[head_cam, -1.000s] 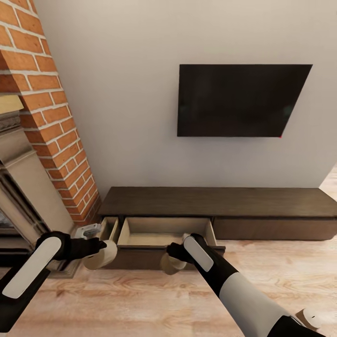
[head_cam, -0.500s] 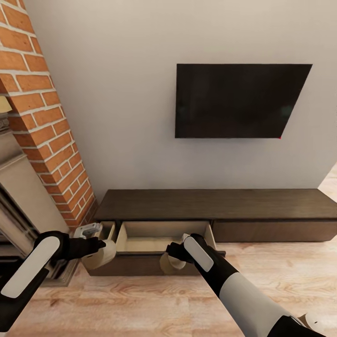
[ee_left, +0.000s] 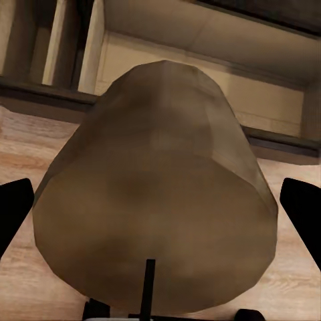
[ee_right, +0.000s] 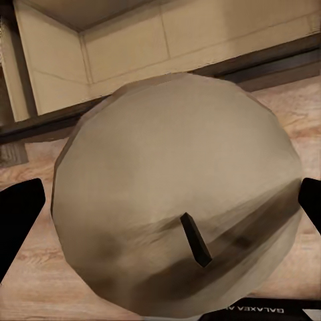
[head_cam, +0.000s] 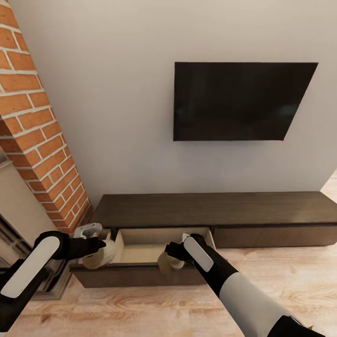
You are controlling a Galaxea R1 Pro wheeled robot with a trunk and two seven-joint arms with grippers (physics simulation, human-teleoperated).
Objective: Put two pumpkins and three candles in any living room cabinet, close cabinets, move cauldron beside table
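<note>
head view puts us facing the cabinet (head_cam: 215, 210) low in the frame, under a dark tv (head_cam: 243, 100) on the wall, with a brick chimney (head_cam: 32, 121) at the left edge; one drawer (head_cam: 150, 243) stands pulled out at lower centre, its pale inside bare as far as we can see, and a narrower open compartment (head_cam: 108, 234) sits just left of it; our left gripper (head_cam: 96, 248) is clamped on a candle (head_cam: 99, 255) at lower left, hanging over the drawer's left front corner; our right gripper (head_cam: 171, 255) grips a second candle (head_cam: 167, 262) at lower centre, over the drawer's front rail; in the left wrist view its candle (ee_left: 157, 187) sits between dark fingers (ee_left: 13, 210) with the drawer rim beyond it; in the right wrist view the other candle (ee_right: 177, 194) shows its pale top and wick toward the lens, fingers (ee_right: 17, 210) on either side; we judge both candles lie just short of the drawer cavity, which lies ahead of both grippers, toward the wall; the right one seems nearer the middle of the opening, so a short reach forward before letting go would likely serve.
</note>
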